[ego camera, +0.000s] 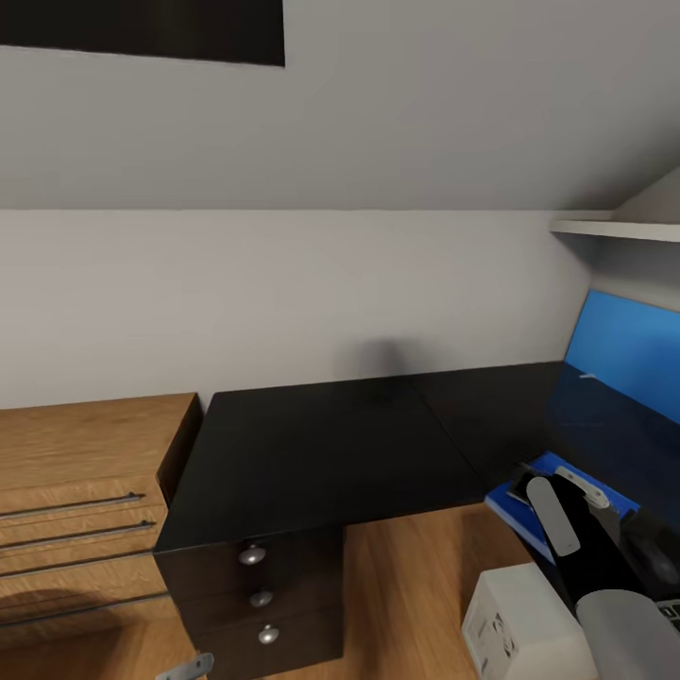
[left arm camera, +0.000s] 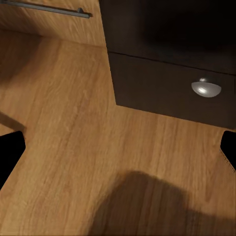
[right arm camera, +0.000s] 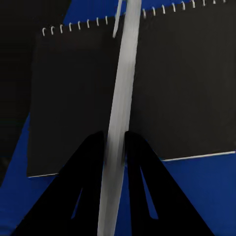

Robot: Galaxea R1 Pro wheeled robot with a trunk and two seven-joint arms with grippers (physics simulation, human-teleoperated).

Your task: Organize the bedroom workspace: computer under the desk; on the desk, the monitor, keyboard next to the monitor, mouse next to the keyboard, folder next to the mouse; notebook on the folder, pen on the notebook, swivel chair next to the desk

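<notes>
Right now, working outward from the claws:

Right claw: the right gripper [right arm camera: 114, 140] is clenching the thin white pen [right arm camera: 118, 118], its two black fingers [right arm camera: 88, 162] pressing on either side of the shaft.

Pen's axis: the shaft is running straight ahead along the fingers, lengthwise over the cover below it and reaching past the wire-bound edge.

What is lying beneath: the dark grey spiral-bound notebook [right arm camera: 182, 88] is lying flat right under the claw, squarely on the bright-blue flat folder [right arm camera: 191, 196], whose blue is showing around the cover.

Contact: whether the pen is touching the cover or hanging just above it cannot be told.

Where that is: in the head view the right gripper [ego camera: 557, 496] is reaching over the folder [ego camera: 518, 518] at the front edge of the glossy black L-shaped desk [ego camera: 331, 453].

Judgement: the stack is directly below, so releasing is probably all that is left, though a round shaft may roll.

Left claw: the left gripper [left arm camera: 118, 147] is hanging released, fingertips spread wide, low over the light wood floor [left arm camera: 73, 147] beside the black drawer front [left arm camera: 167, 88].

Nearer arm: the right one, by far.
</notes>
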